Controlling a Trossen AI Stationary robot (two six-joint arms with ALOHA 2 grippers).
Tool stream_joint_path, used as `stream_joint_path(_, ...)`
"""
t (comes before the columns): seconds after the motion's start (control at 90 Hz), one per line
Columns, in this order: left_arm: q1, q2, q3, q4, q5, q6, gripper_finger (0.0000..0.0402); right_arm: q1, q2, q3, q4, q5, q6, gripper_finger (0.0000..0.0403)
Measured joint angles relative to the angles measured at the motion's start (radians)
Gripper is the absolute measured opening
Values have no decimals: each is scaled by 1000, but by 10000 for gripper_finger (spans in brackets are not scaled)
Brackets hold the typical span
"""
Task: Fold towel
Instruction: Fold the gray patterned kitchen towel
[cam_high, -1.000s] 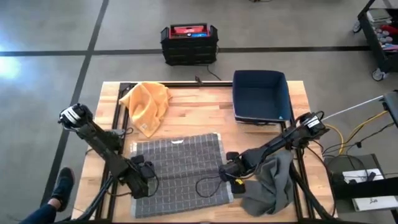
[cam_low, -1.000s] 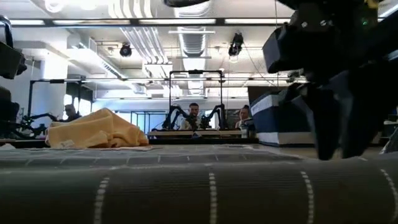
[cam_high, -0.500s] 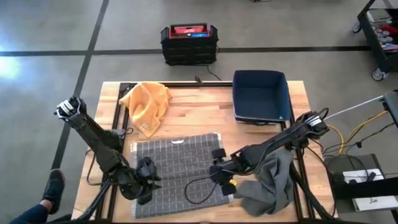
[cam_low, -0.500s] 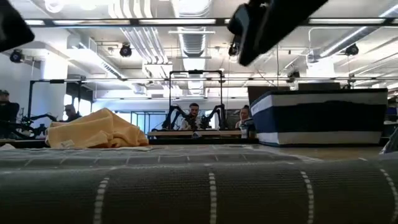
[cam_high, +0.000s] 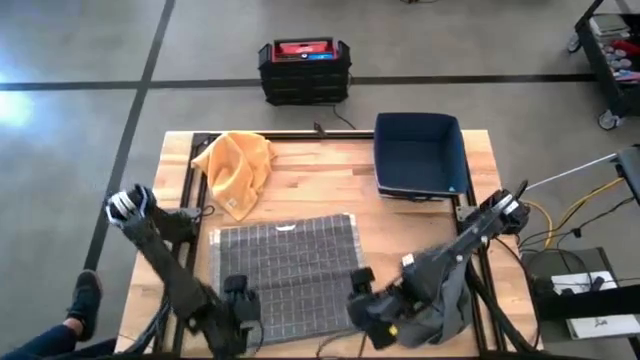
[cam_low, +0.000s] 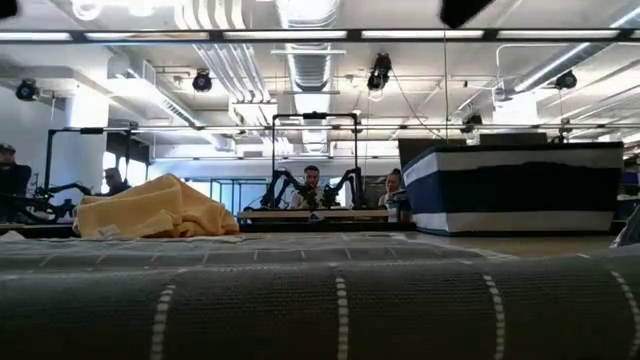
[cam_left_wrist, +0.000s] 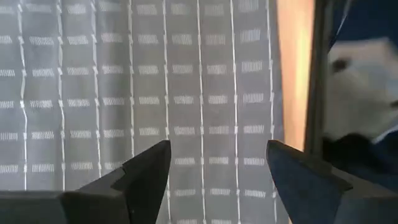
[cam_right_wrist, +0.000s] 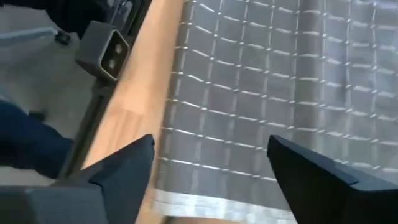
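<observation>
Lying flat in the lower middle of the high view, the grey checked towel (cam_high: 288, 268) covers the wooden table (cam_high: 330, 190) between both arms, with a yellow cloth (cam_high: 236, 168) at the upper left, a dark blue bin (cam_high: 420, 155) at the upper right and a crumpled grey cloth (cam_high: 440, 300) at the lower right. The left gripper (cam_high: 238, 305) sits at the towel's lower left corner and the right gripper (cam_high: 368, 305) at its lower right corner. In both wrist views the fingers (cam_left_wrist: 146, 171) are spread wide above the weave with nothing between them, as are the right fingers (cam_right_wrist: 124, 165).

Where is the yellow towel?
In the high view, the yellow towel lies crumpled at the table's far left corner, just beyond the grey towel and left of the blue bin.
</observation>
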Motion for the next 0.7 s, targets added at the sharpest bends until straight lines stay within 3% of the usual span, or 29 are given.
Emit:
stream_joint_path(0.267,-140,227,133,-43,0,-128,212,76,117,-1,-3,74,204,303)
stream_joint_path(0.456,-168,286,191,-42,20,-146,199,98,158,-1,4,77,255,274)
stream_joint_path(0.7,-176,324,176,-45,32,-168,187,102,207,0,10,140,257,248)
